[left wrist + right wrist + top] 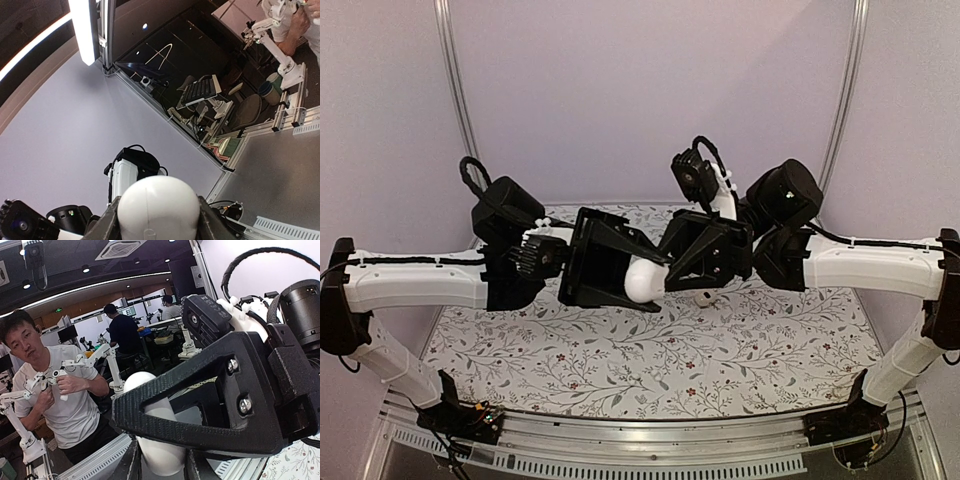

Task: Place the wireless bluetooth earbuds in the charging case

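1. Left gripper (653,282) is raised over the table (570,350), pointing right. Its fingers (107,225) are closed onto both sides of the charging case, a plain white oval held in the air at the middle.
2. Right gripper (672,275) points left and meets the same case. Its fingers (131,462) sit narrowly apart on either side of it, but I cannot tell whether they grip it.
3. Something small and white with a dark spot lies on the table just below the right gripper, partly hidden.
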{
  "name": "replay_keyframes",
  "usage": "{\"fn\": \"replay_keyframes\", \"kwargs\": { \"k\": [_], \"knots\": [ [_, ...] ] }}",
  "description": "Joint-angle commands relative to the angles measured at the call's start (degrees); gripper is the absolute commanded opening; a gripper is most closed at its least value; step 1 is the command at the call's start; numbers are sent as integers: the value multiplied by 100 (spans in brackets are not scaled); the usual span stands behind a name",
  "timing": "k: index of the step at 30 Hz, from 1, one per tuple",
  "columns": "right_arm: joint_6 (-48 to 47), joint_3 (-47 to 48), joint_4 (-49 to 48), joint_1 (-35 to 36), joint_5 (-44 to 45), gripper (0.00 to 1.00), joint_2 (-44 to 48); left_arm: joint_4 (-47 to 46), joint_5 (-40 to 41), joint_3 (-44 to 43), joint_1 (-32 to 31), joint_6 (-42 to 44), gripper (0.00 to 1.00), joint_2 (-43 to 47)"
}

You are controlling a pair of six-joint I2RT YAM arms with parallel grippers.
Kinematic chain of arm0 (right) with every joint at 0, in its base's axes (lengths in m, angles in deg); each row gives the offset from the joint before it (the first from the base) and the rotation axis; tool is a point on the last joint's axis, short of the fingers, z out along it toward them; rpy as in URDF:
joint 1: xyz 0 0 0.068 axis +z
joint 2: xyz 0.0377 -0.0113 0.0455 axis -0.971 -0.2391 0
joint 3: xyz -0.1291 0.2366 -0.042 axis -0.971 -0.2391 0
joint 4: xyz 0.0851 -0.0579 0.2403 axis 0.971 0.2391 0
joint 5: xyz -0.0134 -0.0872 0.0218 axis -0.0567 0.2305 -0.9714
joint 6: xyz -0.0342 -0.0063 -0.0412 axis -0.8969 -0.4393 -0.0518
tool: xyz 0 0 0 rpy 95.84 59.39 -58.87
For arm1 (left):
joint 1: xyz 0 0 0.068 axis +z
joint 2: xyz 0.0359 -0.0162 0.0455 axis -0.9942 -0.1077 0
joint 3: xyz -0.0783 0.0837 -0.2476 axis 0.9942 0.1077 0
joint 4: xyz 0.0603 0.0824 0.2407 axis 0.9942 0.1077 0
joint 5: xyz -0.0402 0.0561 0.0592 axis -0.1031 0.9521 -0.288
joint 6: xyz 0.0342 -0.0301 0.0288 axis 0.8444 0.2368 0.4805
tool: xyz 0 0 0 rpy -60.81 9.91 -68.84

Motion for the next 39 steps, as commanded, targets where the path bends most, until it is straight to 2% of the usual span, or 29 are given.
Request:
{"fn": "replay_keyframes", "kwargs": {
  "k": [1,6,11,22,23,25,27,31,33,35,37,39],
  "knots": [
    [157,183,-507,123,-306,18,-15,73,109,-111,43,85,13,-35],
    [500,172,-884,133,-347,10,-81,242,249,-77,45,257,16,5],
    [541,149,-835,120,-327,0,-88,333,684,125,62,424,27,225],
    [608,-52,-778,-299,-119,0,62,1178,1960,744,163,959,57,1017],
    [600,-75,-695,-357,-88,0,95,1244,2105,794,173,982,62,1079],
    [548,-164,-599,-514,-20,0,125,1430,2469,871,202,999,98,1210],
    [455,-289,-367,-724,123,0,192,1604,2866,962,242,911,100,1346],
    [-212,-606,806,-1298,539,0,550,1852,3845,1217,366,54,100,1749],
    [-929,-608,2333,-1517,959,0,883,2024,4357,1383,382,-397,100,1943],
    [-2051,-481,3731,-1604,1564,0,1097,2479,4812,1349,381,-805,100,2043],
    [-2989,-383,4607,-1646,2045,0,1218,3045,4921,1224,382,-1033,100,2076],
    [-3368,-396,5123,-1658,2387,0,1296,3517,4908,1081,379,-1206,100,2016]
  ]
}}
